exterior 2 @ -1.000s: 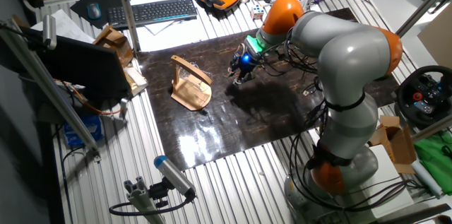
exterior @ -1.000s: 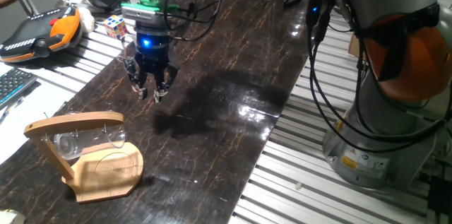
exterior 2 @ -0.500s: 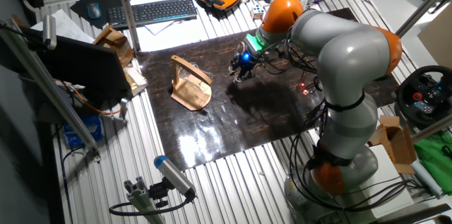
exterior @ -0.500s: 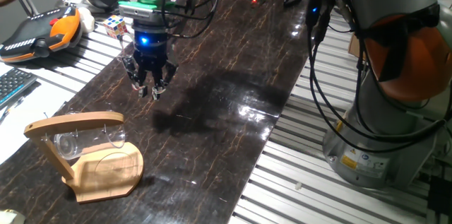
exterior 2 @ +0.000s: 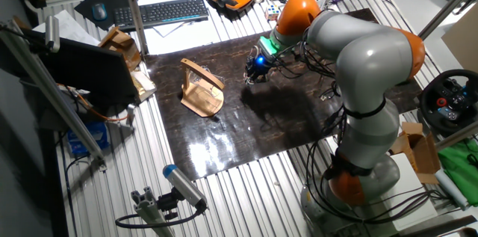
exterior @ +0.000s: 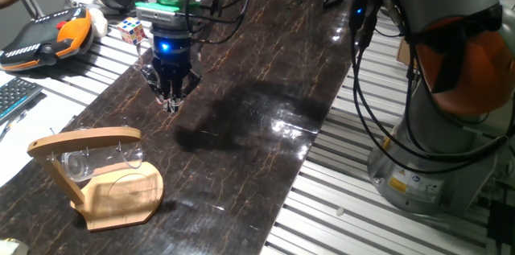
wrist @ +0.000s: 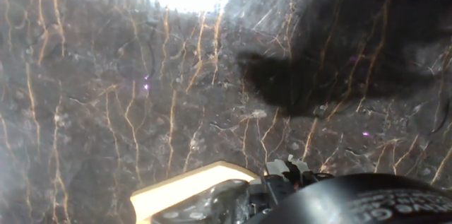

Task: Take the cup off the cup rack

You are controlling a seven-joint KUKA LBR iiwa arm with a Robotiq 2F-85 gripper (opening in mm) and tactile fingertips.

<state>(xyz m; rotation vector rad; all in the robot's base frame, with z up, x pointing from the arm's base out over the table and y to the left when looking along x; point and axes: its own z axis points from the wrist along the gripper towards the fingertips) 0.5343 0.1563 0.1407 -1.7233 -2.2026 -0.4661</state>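
Currently the cup [exterior: 79,163] hangs on the cup rack [exterior: 100,178], near the left edge of the dark marbled tabletop [exterior: 265,86] in one fixed view. Cup: small, clear glass, lying on its side under the rack's top bar, thick base and rim faintly outlined against the wood; handle not clearly resolved. Rack: light wood, flat rounded base, slanted post, horizontal top bar with small pegs pointing down. In the other fixed view the rack [exterior 2: 202,90] sits left of the arm, cup too small to make out there. Pincer [exterior: 170,104] hovers above the tabletop, farther back and to the right of the rack, well apart from it, fingers pressed together with tips meeting, holding nothing. Blue light glows on the wrist above it. Hand view shows mostly veined dark surface with a shadow and a bright glare patch at top.
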